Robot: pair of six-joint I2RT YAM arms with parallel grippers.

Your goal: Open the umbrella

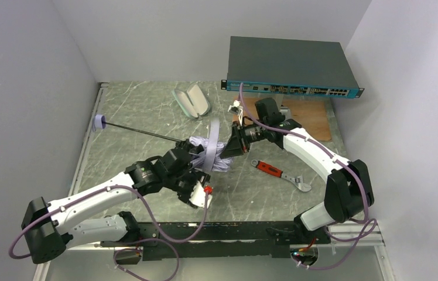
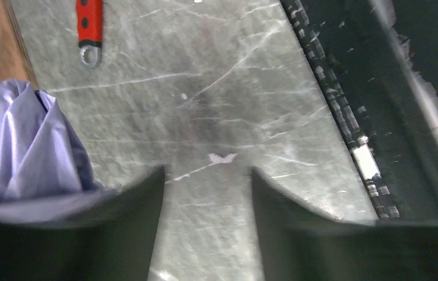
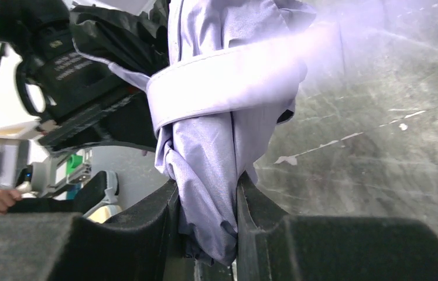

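The umbrella (image 1: 208, 151) is held up above the middle of the table, its lavender fabric bunched and its pale strap undone. Its thin black shaft (image 1: 140, 132) runs left to the small lavender handle (image 1: 99, 122). My right gripper (image 3: 208, 202) is shut on the end of the bunched fabric (image 3: 216, 140), which is pinched between both fingers. My left gripper (image 2: 208, 193) is open with only bare table between its fingers; the fabric (image 2: 20, 140) sits just to its left. In the top view the left gripper (image 1: 190, 170) is beside the bundle, opposite the right one (image 1: 234, 143).
A red-handled wrench (image 1: 280, 174) lies right of the umbrella. An open mint-green case (image 1: 191, 100) sits at the back. A dark network switch (image 1: 290, 67) overhangs a wooden board (image 1: 307, 114) at the back right. Walls close in the left and right sides.
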